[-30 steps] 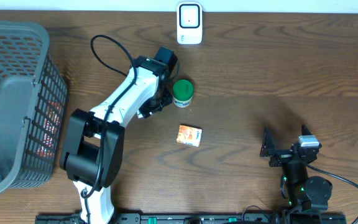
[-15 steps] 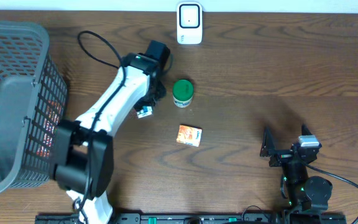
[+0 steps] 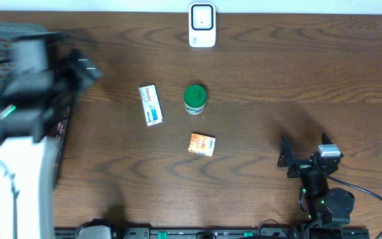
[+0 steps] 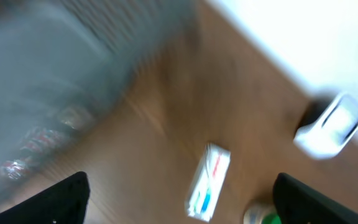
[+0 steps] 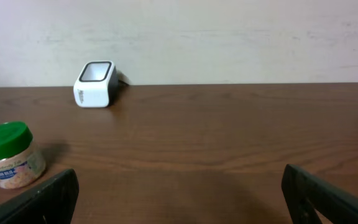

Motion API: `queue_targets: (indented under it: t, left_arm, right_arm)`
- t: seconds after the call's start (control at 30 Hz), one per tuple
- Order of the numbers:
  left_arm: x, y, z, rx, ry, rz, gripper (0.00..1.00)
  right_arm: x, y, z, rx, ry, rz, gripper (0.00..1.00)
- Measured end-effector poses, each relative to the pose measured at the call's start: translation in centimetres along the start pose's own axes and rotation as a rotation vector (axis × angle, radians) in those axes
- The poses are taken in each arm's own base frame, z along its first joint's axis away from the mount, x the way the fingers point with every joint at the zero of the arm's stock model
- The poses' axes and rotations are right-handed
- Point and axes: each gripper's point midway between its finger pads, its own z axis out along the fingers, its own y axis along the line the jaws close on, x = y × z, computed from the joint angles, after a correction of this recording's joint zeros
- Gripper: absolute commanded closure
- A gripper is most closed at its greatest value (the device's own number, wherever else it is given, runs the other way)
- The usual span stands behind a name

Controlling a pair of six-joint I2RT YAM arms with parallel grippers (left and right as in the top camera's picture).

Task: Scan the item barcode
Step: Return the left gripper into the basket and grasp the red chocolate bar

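Observation:
A white box with blue and red print lies flat on the table, left of a green-lidded jar. The white scanner stands at the far edge. In the overhead view my left arm is a blur over the basket at the far left. In the blurred left wrist view my left gripper is open and empty, high above the table, with the box far below and the scanner to the right. My right gripper rests open near the front right, holding nothing.
A grey mesh basket with packets inside fills the left side. A small orange box lies in front of the jar. A pale wall runs behind the scanner.
My left gripper opened and let go of the white box, which now lies on the table left of the jar. The left arm swung quickly left over the basket. The right arm stayed still.

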Motion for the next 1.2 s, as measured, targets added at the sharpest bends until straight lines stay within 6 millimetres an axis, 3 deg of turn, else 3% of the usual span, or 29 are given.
queue_targets:
  t: [0.13, 0.27, 0.37, 0.47, 0.6, 0.8, 1.2]
  left_arm:
    - [-4.4, 4.8, -4.9, -0.016, -0.159, -0.116, 0.0]
    - [-6.4, 9.6, -6.0, -0.095, -0.215, -0.225, 0.0]
    - [-7.0, 13.0, -4.4, -0.141, -0.168, -0.305, 0.0]
    - [-7.1, 16.4, -1.1, -0.185, -0.079, -0.381, 0.04]
    - [-5.9, 19.9, 3.6, -0.233, 0.075, -0.402, 0.07]
    - [-4.1, 20.7, 8.0, -0.208, 0.231, -0.218, 0.07]
    - [3.5, 19.6, 15.6, -0.086, 0.427, 0.231, 0.06]
  right_arm:
    - [0.0, 0.0, 0.0, 0.0, 0.0, 0.0, 0.01]
    - [0.0, 0.0, 0.0, 0.0, 0.0, 0.0, 0.01]
    - [0.0, 0.0, 0.0, 0.0, 0.0, 0.0, 0.01]
    - [0.0, 0.0, 0.0, 0.0, 0.0, 0.0, 0.01]
    - [0.0, 0.0, 0.0, 0.0, 0.0, 0.0, 0.01]
    - [0.0, 0.0, 0.0, 0.0, 0.0, 0.0, 0.01]
    - [0.0, 0.0, 0.0, 0.0, 0.0, 0.0, 0.01]
